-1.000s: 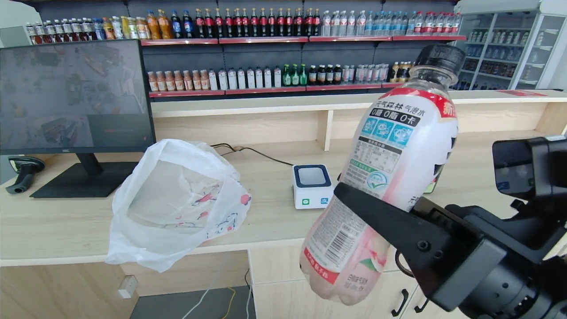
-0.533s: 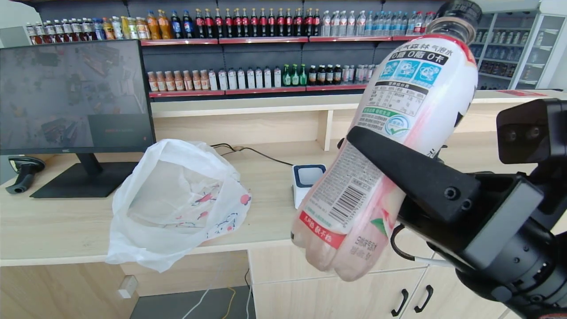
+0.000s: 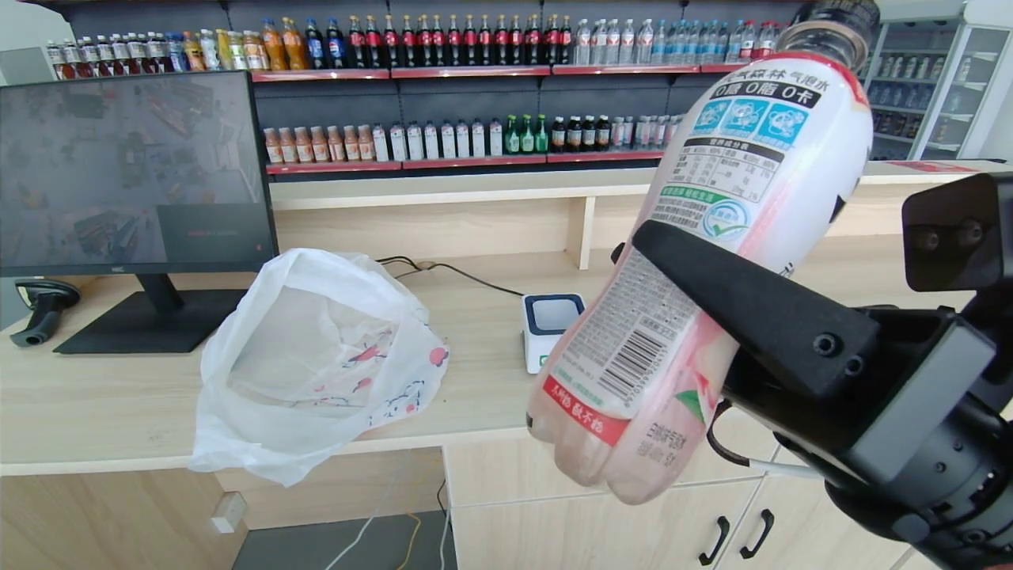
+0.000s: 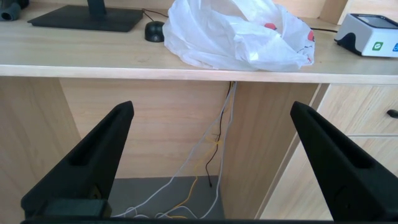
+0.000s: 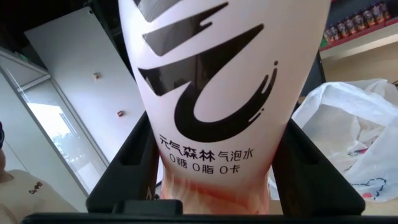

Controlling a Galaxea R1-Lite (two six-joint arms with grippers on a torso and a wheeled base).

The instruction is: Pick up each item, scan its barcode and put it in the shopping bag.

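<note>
Bare counter (image 3: 483, 388) between shopping bag (image 3: 316, 364) and scanner (image 3: 552, 313): room to pass. Bag mouth gaping, unobstructed (monitor (image 3: 130, 174) close behind on the left). Raised bottle (image 3: 744, 158) covering the scanner's right edge in the head view.

The bottle (image 3: 744, 158) was a clear plastic drink bottle with a black cap (image 3: 839, 17), pink contents and a white-and-pink label. It was clamped in the right gripper (image 3: 633, 247), raised off the counter (image 3: 95, 412) and tilted cap-up, with the barcode (image 3: 633, 360) facing the head camera. The white plastic shopping bag (image 3: 316, 356) lay open on the counter. The small white scanner (image 3: 546, 317) stood near the bag.
</note>
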